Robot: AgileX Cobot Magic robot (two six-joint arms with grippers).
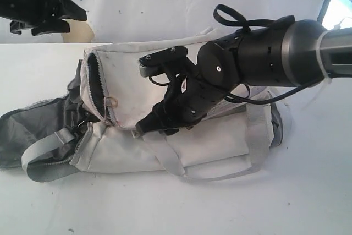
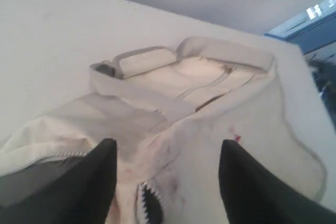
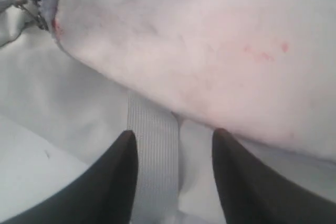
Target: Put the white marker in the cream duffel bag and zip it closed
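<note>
White table with a plain white backdrop behind it; I am logging conditions from the remote station.

Item 1: the cream duffel bag lies on its side across the middle of the table, long axis running left to right in the exterior view. Its end zipper stands unzipped, and dark grey lining spills out toward the left. Faint pink stains mark the fabric.

Item 2: the right tool is reached across the bag from the right, with its tip down at the bag's middle, just beside the unzipped end. In the right wrist view its fingers are spread apart, and a grey webbing strap lies between them, closer to one finger. The fingers are not clamped on it, and I cannot tell whether they touch the fabric.

Item 3: the left tool hangs raised at the upper left of the exterior view, well apart from the bag. The left wrist view shows its fingers wide apart with nothing held, looking down on the bag's cream panel and zipper teeth.
</note>
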